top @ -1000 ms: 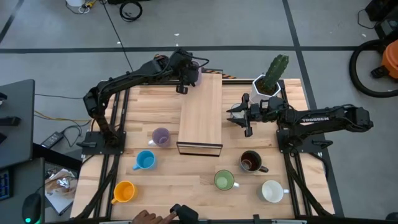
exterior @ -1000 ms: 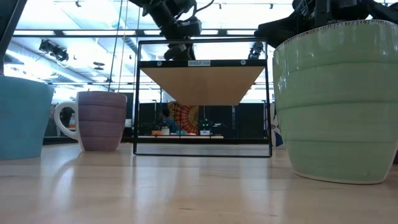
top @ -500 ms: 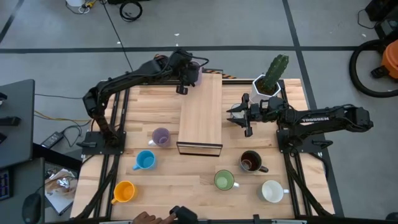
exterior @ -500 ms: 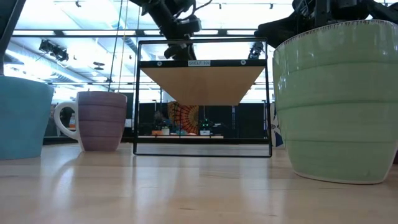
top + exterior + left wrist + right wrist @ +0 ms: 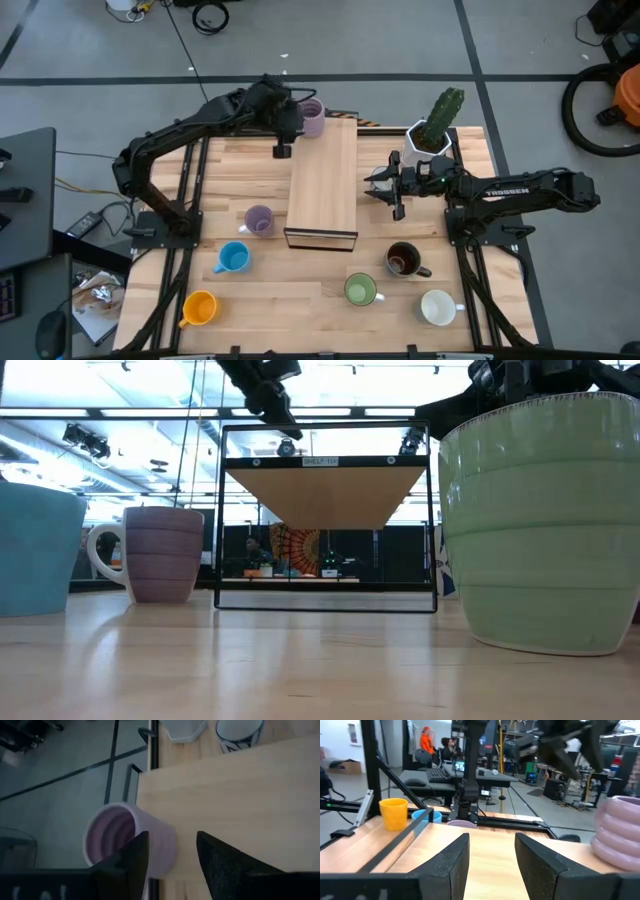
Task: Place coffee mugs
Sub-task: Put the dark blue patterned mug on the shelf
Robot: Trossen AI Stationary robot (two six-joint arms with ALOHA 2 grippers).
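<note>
Left gripper (image 5: 280, 138), fingers apart and empty, hovers just beside a lilac mug (image 5: 312, 117) standing on the wooden shelf (image 5: 324, 180)'s far corner; right gripper (image 5: 385, 188) waits open beside the shelf.

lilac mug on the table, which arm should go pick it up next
Left. The lilac mug sits left of the wooden shelf, on the left arm's side, and the left gripper is open. The right gripper waits beyond the shelf, which blocks its path.

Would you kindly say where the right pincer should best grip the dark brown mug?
Probably the rim of the dark brown mug, one finger inside, coming down from above. It stands upright, mouth open, handle toward the white mug; the right pincer, open, hovers beside the shelf.
</note>
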